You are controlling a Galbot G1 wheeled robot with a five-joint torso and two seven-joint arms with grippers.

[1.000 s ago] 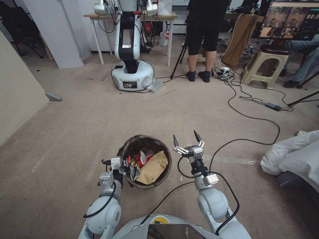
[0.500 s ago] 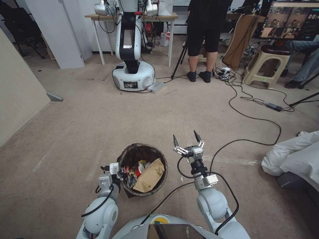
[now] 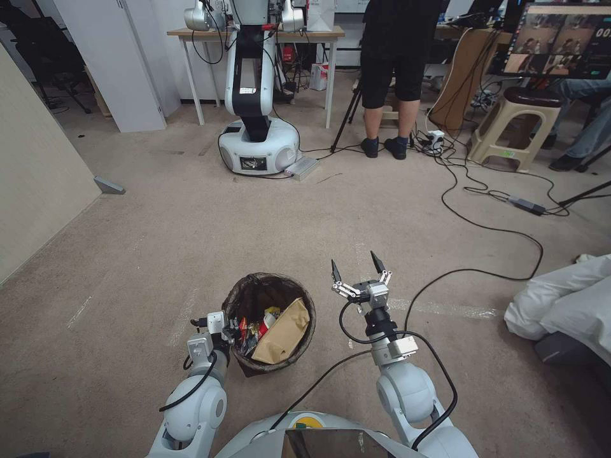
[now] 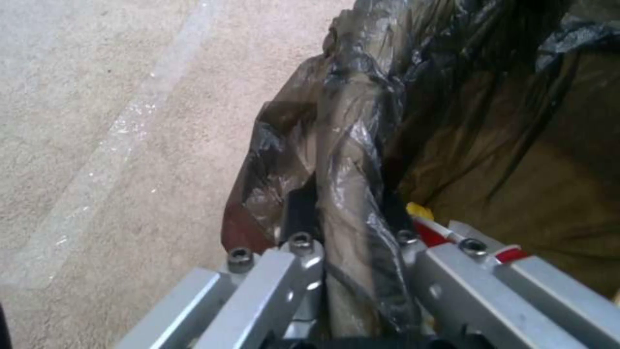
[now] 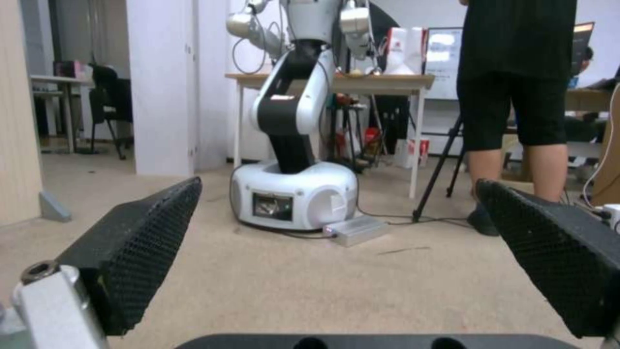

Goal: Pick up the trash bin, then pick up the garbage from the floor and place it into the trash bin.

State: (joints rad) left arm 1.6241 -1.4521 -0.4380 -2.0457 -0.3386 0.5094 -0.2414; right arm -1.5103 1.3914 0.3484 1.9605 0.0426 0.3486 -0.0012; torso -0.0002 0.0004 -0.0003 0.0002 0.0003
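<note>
The trash bin (image 3: 299, 304), round with a dark brown liner, is just in front of me, left of centre. Inside it lies garbage: a tan paper bag (image 3: 280, 334) and red and gold wrappers (image 3: 249, 331). My left gripper (image 3: 233, 328) is shut on the bin's near-left rim. In the left wrist view the crumpled liner over the rim (image 4: 348, 160) runs between the left gripper's (image 4: 348, 220) fingers (image 4: 299, 218). My right gripper (image 3: 357, 270) hovers open to the right of the bin, touching nothing. In the right wrist view it (image 5: 342, 242) has its black pads (image 5: 139, 242) spread wide over bare carpet.
Another white robot (image 3: 258, 137) stands ahead by a table (image 3: 254, 32). A person (image 3: 388, 76) stands beside it. Black cables (image 3: 490, 229) trail over the carpet at right, near a stool (image 3: 503, 127). White bundled fabric (image 3: 566, 305) lies at right, a beige panel (image 3: 38, 178) at left.
The bin, held by my left gripper, has sunk lower and come a little nearer to me. The whole picture has shifted slightly. The right gripper keeps its open pose.
</note>
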